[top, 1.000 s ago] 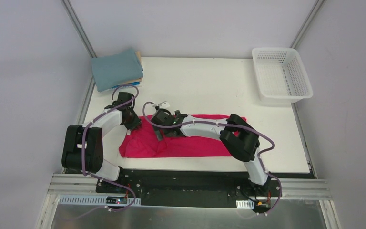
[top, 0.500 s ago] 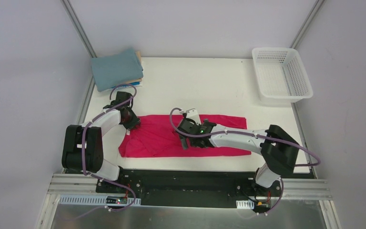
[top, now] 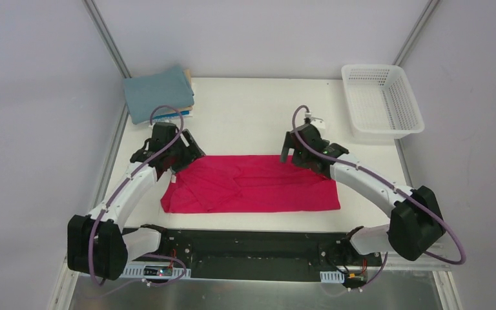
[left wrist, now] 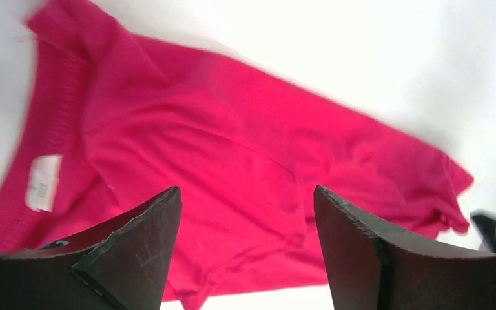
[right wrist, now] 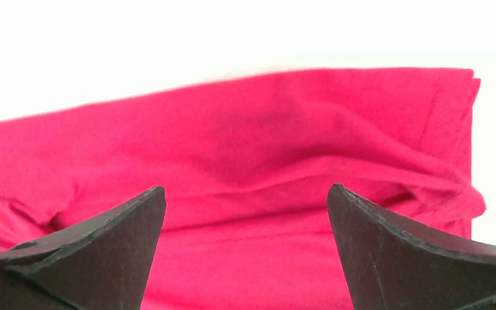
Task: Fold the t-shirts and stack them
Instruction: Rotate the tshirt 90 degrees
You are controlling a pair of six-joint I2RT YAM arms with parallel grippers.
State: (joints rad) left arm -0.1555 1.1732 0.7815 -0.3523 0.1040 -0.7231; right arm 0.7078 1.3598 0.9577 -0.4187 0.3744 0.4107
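Pink t-shirt [top: 252, 184] flat, long axis left-right, collar end probably left. Left gripper [left wrist: 246, 197] jaws apart, empty; right gripper [right wrist: 246, 194] wide open, empty.

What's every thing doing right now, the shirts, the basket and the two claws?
pink t-shirt: lying flat, folded into a long strip, not held.
folded t-shirts: stacked in the far left corner, teal-grey one on top.
basket: upright, empty.
left gripper: open, holding nothing.
right gripper: open, holding nothing.
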